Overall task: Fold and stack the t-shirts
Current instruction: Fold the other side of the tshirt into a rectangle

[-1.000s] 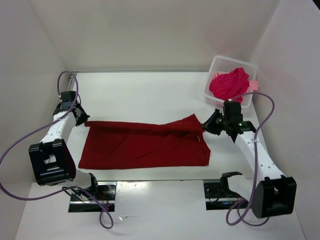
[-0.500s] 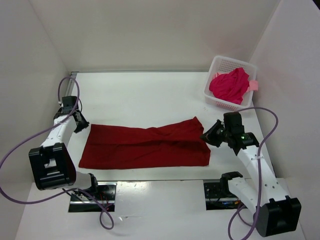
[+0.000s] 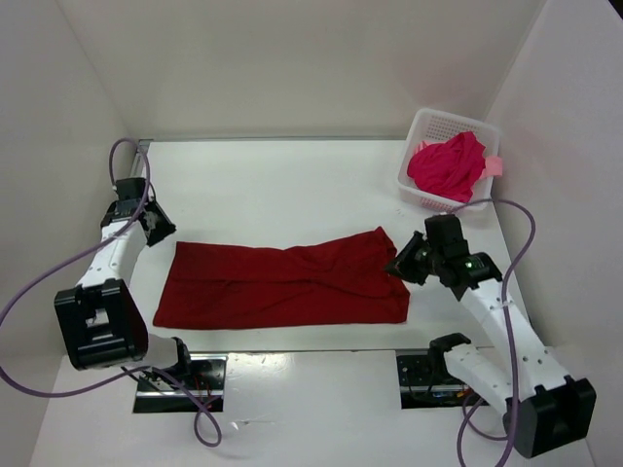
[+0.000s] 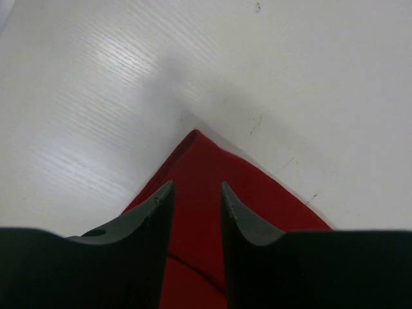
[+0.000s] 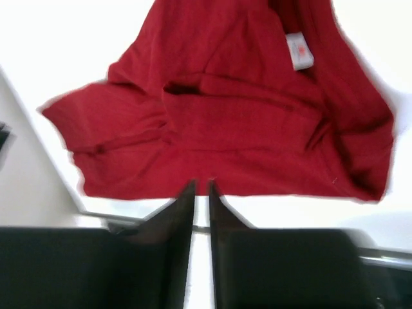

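Left hand (image 4: 197, 185) hovers with its two dark fingers parted by a modest gap and nothing clamped between them. Through the gap shows a pointed corner of the dark red t-shirt (image 3: 282, 287), lying flat on the white counter (image 3: 292, 185). Seen from above, this hand sits just off the shirt's far left corner, and its arm runs down beside the shirt's left edge. Right hand (image 5: 201, 185) is at the opposite end, just off the shirt's right edge near the far right corner. Its fingers are drawn nearly together with only a thin slit between them, and no cloth is in that slit — the shirt's edge lies just beyond the fingertips. The dark red t-shirt is spread as a wide band between the two hands. Its near edge is fairly straight, its far edge rises to a peak at the right end, and folds and wrinkles bunch toward that end. In the right wrist view a small white label (image 5: 297, 50) shows on the cloth, on the side away from the hand. Well beyond the shirt's far right corner stands a white perforated basket (image 3: 458, 119). The crimson-pink t-shirt (image 3: 448, 163) is heaped in it, crumpled, and a bit of the salmon pink t-shirt (image 3: 494, 165) peeks out at the basket's right rim.
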